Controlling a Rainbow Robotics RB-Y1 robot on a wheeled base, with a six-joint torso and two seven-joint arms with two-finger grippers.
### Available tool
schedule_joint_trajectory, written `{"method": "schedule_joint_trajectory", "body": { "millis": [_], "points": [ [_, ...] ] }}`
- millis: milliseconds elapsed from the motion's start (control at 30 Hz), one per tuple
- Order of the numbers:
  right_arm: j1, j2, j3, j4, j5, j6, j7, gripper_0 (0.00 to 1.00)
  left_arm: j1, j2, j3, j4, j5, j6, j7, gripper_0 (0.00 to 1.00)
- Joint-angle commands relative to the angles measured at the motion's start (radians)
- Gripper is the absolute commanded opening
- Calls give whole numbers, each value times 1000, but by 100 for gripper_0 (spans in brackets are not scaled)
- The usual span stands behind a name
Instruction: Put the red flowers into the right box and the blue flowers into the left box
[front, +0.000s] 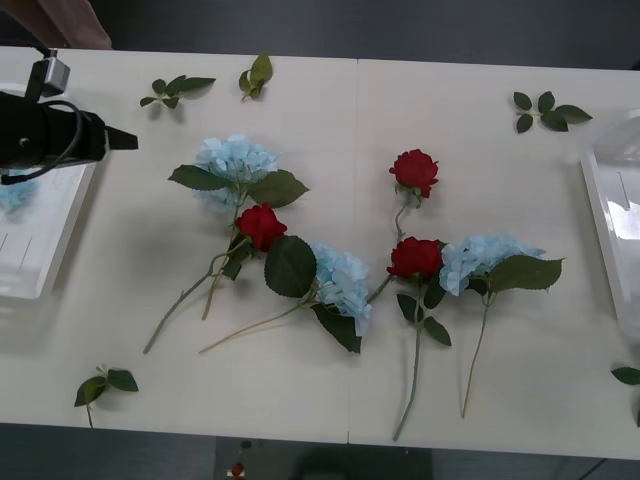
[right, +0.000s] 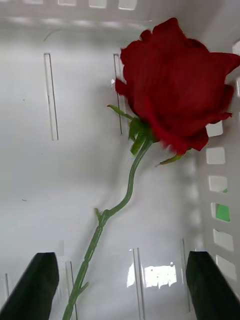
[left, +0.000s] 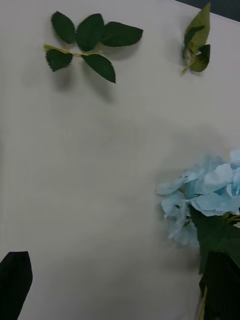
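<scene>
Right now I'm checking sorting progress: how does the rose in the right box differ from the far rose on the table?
The boxed rose lies inside the right box, between the right claw's open fingers; the far rose lies unsorted on the table. Both are deep red blooms on thin green stems.

The right box (front: 608, 215) is cut by the picture's edge; the left box (front: 40, 255) is partly hidden behind the left arm, with perhaps a blue flower (front: 12, 192) inside.

Lab-like setup: white table (front: 330, 130) strewn with flowers and leaves
</scene>
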Motion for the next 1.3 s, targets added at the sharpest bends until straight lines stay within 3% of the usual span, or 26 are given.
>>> {"method": "schedule_joint_trajectory", "body": {
  "millis": [33, 233, 367, 600, 767, 1033, 1300],
  "points": [
    [-22, -25, -37, -68, -15, 65, -1, 100, -10, -50, 12, -44, -13, -5, 69, 100],
    [-22, -25, -100, -192, -70, 253, -23, 100, 29, -80, 12, -125, -30, 4, 74, 100],
    [-22, -25, -108, -277, -120, 358, -78, 100, 110, -80, 18, -262, -44, 4, 72, 100],
    [-4, -24, -65, -441, -194, 513, -268, 100, 196, -82, 15, -398, -60, 12, 58, 100],
    [48, 7, -23, -655, -220, 595, -452, 100, 234, -80, 15, -479, -131, 81, 2, 100],
    [108, 145, -17, -958, -214, 764, -638, 100, 253, -86, -33, -505, -217, 101, -89, 100],
    [144, 226, 75, -1122, -200, 849, -738, 100, 250, -125, -94, -504, -320, 81, -92, 100]
  ]
}}
